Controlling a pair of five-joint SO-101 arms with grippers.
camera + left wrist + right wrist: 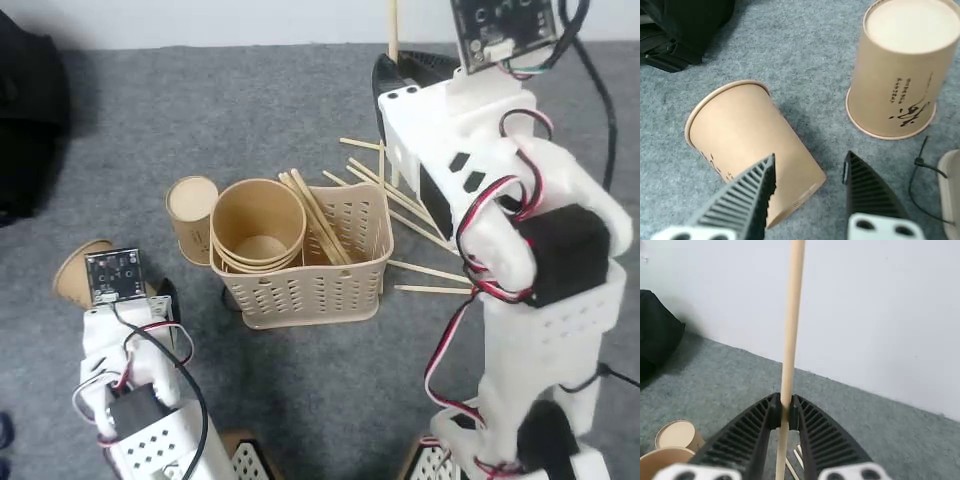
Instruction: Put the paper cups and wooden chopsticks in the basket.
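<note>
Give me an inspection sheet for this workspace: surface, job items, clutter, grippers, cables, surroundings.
Surface: grey carpet-like mat, lying flat.
Job's things: beige perforated plastic basket holds stacked brown paper cups and several wooden chopsticks. An upside-down paper cup stands beside it. A tipped paper cup lies on its side. Loose chopsticks are scattered on the mat next to the basket.
Clutter: black bag at the mat's edge.
Grippers: left gripper open above the tipped paper cup. Right gripper shut on a single wooden chopstick, held upright.
Cables: red, white and black wires along the arms. Black cable at the far corner.
Surroundings: white wall.
</note>
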